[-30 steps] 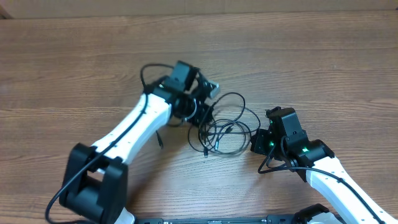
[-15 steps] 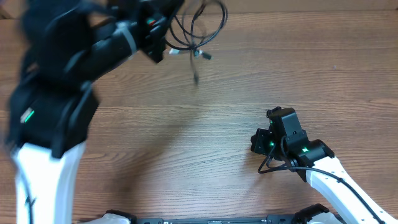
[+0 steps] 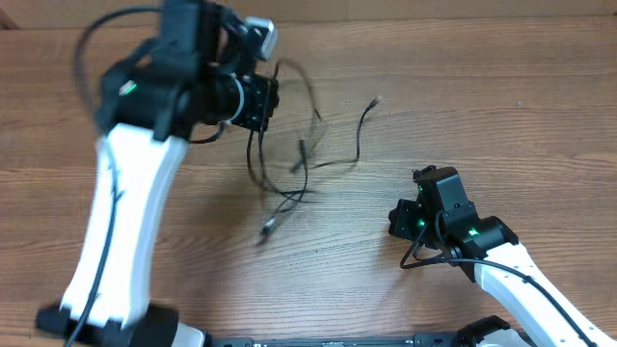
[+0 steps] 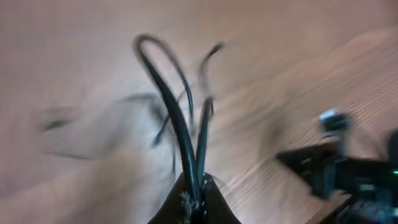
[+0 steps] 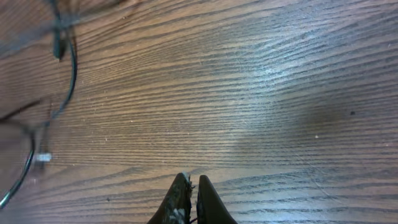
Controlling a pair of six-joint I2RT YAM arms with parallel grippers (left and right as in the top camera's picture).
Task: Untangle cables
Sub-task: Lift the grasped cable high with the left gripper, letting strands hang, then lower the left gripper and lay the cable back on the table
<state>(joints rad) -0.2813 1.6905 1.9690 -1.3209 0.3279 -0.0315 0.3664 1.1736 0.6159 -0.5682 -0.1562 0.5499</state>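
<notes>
The cables (image 3: 294, 169) are thin black cords that dangle blurred in loose loops from my left gripper (image 3: 262, 100), which is raised at the back left and shut on them. One plug tip (image 3: 376, 100) sticks out to the right, and another (image 3: 266, 229) hangs low near the table. In the left wrist view the cords (image 4: 177, 112) rise in loops out of the shut left gripper (image 4: 196, 194). My right gripper (image 3: 401, 220) rests low at the right, apart from the cords. Its right wrist view shows the gripper (image 5: 193, 184) shut and holding nothing, with a cord (image 5: 69, 74) at the far left.
The wooden table (image 3: 501, 106) stretches bare to the right and back. My left arm (image 3: 125, 212) spans the left side from the front edge. The right arm's white link (image 3: 525, 284) runs to the front right corner.
The cables lay on the table a second ago; my left gripper has lifted them, swung far to the back left, and now comes back toward the middle with them swinging. The right arm is still.
</notes>
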